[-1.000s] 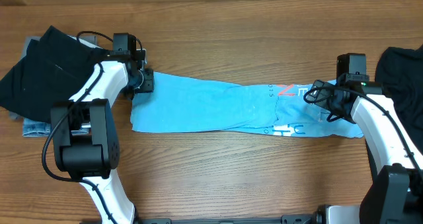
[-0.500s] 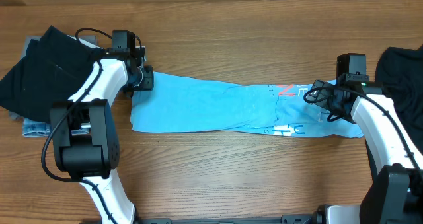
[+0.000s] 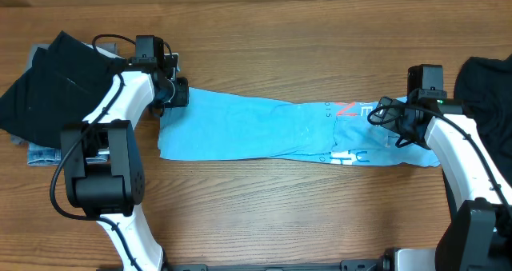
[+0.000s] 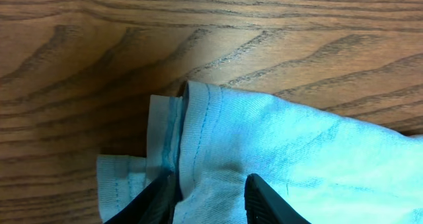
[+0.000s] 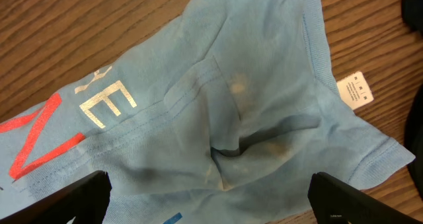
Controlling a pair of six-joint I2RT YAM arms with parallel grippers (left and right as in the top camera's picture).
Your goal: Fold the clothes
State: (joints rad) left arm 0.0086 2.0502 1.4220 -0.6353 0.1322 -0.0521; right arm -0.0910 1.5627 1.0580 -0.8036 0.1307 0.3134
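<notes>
Found the light blue T-shirt point(image 3: 264, 129) lying flat across the middle of the surface point(image 3: 280, 31), narrowed into one long band with the sleeves turned in, hem at one end and collar at the other. Noted red and pale lettering point(image 5: 39, 135) towards the T-shirt's collar end, and a small white label point(image 5: 355, 90) turned out at the neck.

Saw the left tool point(image 4: 210, 196) down on the far corner of the T-shirt's hem, its fingers point(image 4: 158, 197) a narrow gap apart with the stitched, doubled edge between them. Could not tell whether the cloth was truly pinched or only straddled. Saw the right tool point(image 5: 211, 201) hovering over the T-shirt's collar end, spread wide and holding nothing, with the cloth rumpled beneath it.

Also noted a heap of dark garments point(image 3: 48, 87) just beyond the T-shirt's hem end, and more dark cloth point(image 3: 484, 79) just beyond its collar end.

Judged the lengthwise folds done and the crosswise fold in hand, with the hem corner about to be taken. Reckoned the next move called for a firm pinch through both hem layers, then a lift and a carry of that end over the T-shirt's body towards the collar. Would likely have needed the collar end flattened or pinned by the other tool, lest the band drag or skew.
</notes>
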